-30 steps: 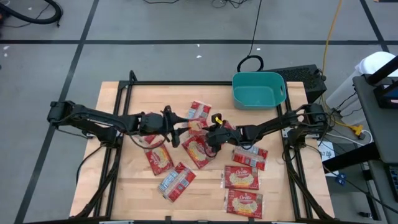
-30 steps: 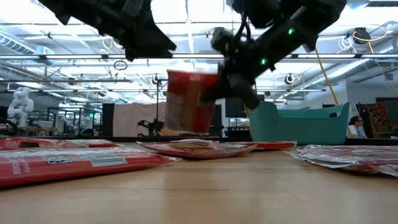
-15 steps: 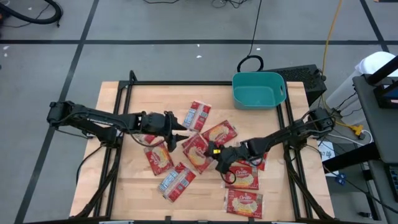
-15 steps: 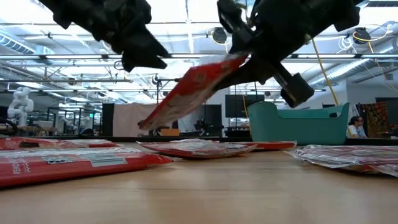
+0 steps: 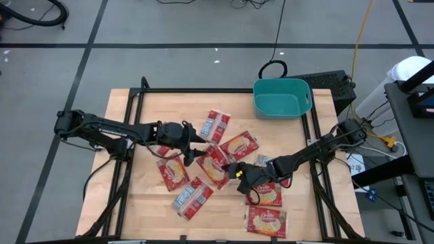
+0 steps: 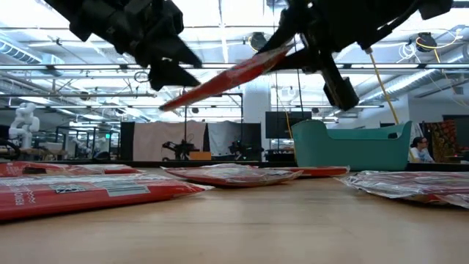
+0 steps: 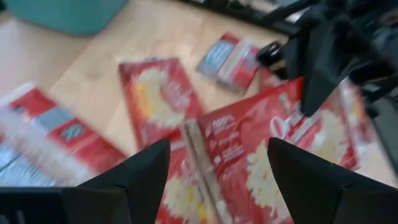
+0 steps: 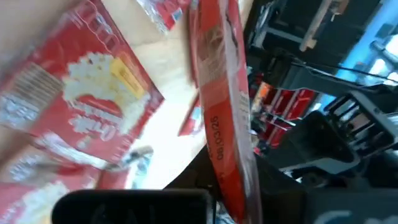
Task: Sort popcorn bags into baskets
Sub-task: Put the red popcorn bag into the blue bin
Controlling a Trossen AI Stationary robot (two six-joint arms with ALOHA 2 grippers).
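Observation:
My right gripper (image 5: 236, 171) hangs over the table's middle, shut on a red popcorn bag (image 5: 215, 165). In the low view this bag (image 6: 220, 77) is in the air, slanting close to level. My left gripper (image 5: 197, 150) is open just left of the bag's free end; in the left wrist view its fingers (image 7: 219, 147) stand apart with the bag (image 7: 267, 155) ahead of them. Several other red bags lie flat on the table, such as one (image 5: 215, 125) and another (image 5: 263, 194). The teal basket (image 5: 282, 98) stands at the far right, with nothing showing in it. My right gripper pinches the bag between its two fingers at one end (image 6: 287, 53), which is the higher end in the low view. The right wrist view shows the bag edge-on (image 8: 225, 162), running away from the fingers. The bag is lifted clear, its free end (image 6: 167, 105) lower and pointing toward my left gripper.
Bags lie scattered around the middle and near right of the table (image 5: 135, 203), among them one (image 5: 172, 173), one (image 5: 193, 198) and one (image 5: 266, 221). Bare wood shows at the far left and near left. A black frame rail (image 5: 196, 90) runs along the table's edges.
My right gripper has moved from the table's middle toward the near edge, carrying the bag. The bag hung upright below the fingers a second ago; it has since swung up and now slants close to level, higher above the table. My left gripper has shifted slightly toward the near edge.

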